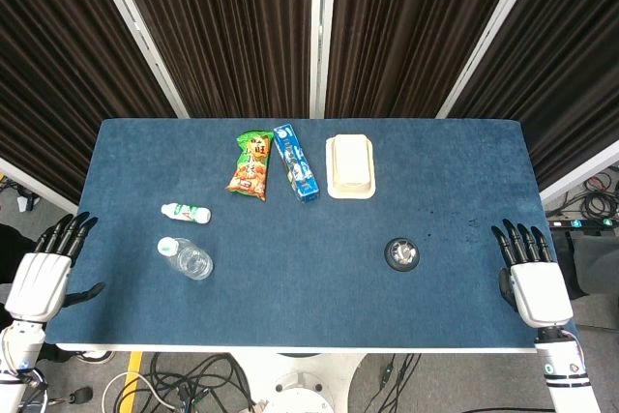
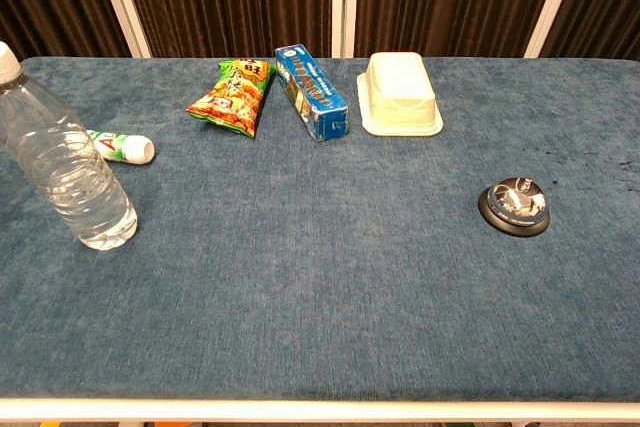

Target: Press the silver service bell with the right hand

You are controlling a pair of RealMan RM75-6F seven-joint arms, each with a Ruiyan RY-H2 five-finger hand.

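The silver service bell with a black base sits on the blue table right of centre; the chest view shows the bell at the right. My right hand hovers over the table's right front corner, fingers stretched forward and apart, holding nothing, well to the right of the bell. My left hand hangs off the table's left edge, fingers spread, holding nothing. Neither hand appears in the chest view.
A clear water bottle stands front left, with a small white bottle lying behind it. Farther back lie a snack bag, a blue box and a white tray. Dark curtains back the blue table.
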